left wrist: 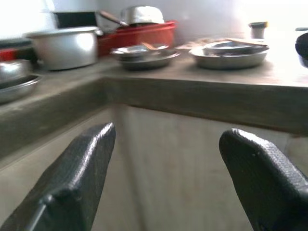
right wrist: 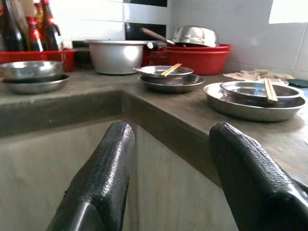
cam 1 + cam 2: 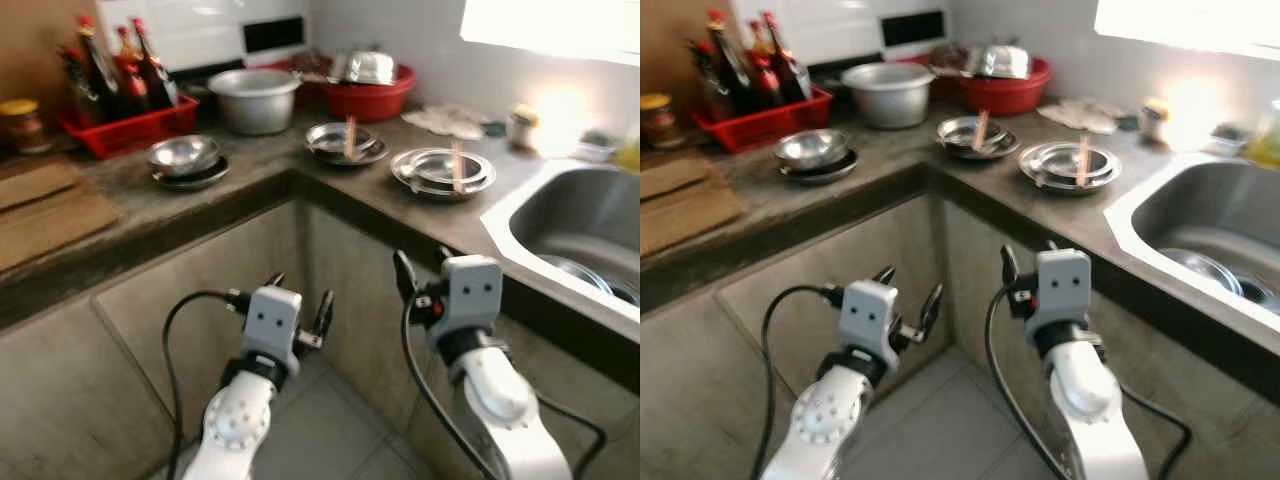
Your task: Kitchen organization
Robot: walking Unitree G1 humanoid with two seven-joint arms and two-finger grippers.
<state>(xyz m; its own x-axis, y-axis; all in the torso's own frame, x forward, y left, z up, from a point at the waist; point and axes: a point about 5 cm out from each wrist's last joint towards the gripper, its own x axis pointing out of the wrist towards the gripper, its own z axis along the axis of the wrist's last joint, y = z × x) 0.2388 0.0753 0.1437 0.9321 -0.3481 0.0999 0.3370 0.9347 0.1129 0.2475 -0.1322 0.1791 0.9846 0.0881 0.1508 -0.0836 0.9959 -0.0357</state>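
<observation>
red basin (image 3: 372, 98) | red crate (image 3: 128, 128) | silver pot (image 3: 254, 98) | grey-brown counter (image 3: 250, 175) | black textured tool fingers (image 2: 103, 178)

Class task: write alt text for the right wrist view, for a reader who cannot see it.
Two open black fingers of the right gripper point at the corner of a grey counter. On it stand steel plates with bowls, two holding chopsticks, a silver pot, a red basin and a red tray of bottles.

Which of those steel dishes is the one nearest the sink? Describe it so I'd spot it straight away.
Start at the steel sink on the right of the grey counter. Just to its left sits a wide steel plate with a smaller dish nested inside. A pair of chopsticks rests across it, and it is wider than the other chopstick dish near the corner.
</observation>
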